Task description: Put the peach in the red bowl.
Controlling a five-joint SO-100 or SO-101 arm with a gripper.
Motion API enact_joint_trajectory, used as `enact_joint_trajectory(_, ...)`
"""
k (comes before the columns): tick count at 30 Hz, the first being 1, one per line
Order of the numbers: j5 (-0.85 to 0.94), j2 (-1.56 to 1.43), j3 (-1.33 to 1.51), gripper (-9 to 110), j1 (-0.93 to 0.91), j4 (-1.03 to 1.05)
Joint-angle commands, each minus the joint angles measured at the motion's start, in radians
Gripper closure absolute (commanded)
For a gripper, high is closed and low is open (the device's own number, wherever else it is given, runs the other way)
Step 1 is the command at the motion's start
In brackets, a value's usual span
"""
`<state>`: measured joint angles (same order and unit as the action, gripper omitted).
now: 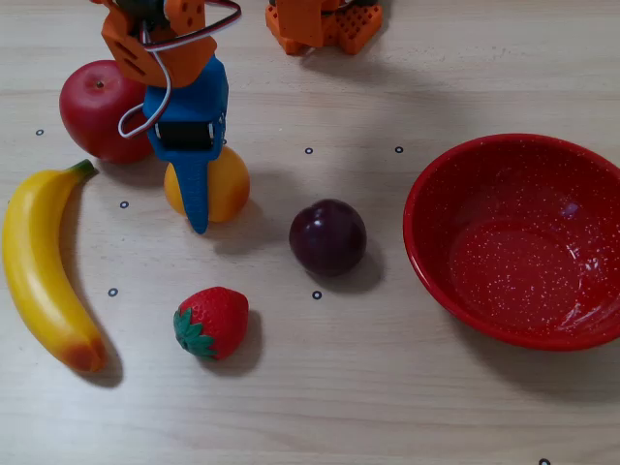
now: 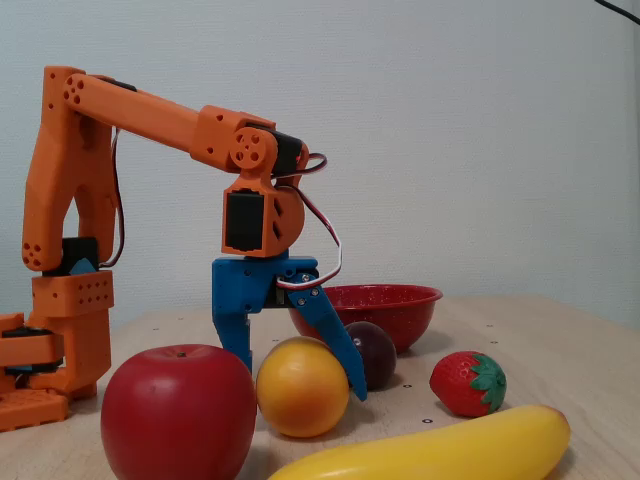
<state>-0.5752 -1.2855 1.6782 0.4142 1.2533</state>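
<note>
— Where does the peach point(image 1: 229, 184) sit?
— Low on the counter point(image 1: 387, 387), round, smooth, yellow-orange, well left of the bowl in the overhead view.
— And the red bowl point(image 1: 426, 194)?
— Upright at the right edge, glossy, white-speckled, nothing inside.

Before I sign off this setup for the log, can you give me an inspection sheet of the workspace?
Surface: pale wood-grain table with small ring marks.
Job's things: peach on the table between the jaws; red bowl empty, at the right of the overhead view.
Clutter: red apple, banana, strawberry and plum, all on the table.
Grippers: gripper down around the peach, jaws on either side of it; firm grip cannot be told.
Cables: red and white wires looped at the wrist.
Surroundings: plain pale wall; a black cable at the upper right.
</note>
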Motion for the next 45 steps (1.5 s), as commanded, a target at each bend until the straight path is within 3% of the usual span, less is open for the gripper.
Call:
enact_joint_trajectory(1, -0.028, -0.008, -0.031, 101, 0.032, 0.015)
enact_joint_trajectory(8, 0.012, -0.040, -0.137, 101, 0.051, 0.132)
enact_joint_trajectory(14, 0.160, -0.150, -0.554, 101, -0.021, 0.423)
enact_joint_trajectory(19, 0.258, -0.189, -0.910, 101, -0.212, 0.588)
enact_joint_trajectory(24, 0.348, -0.224, -1.065, 101, -0.494, 0.568)
enact_joint_trajectory(32, 0.518, -0.091, -1.068, 101, -0.845, 0.476)
enact_joint_trajectory(45, 0.614, 0.374, -1.086, 101, -0.919, 0.328)
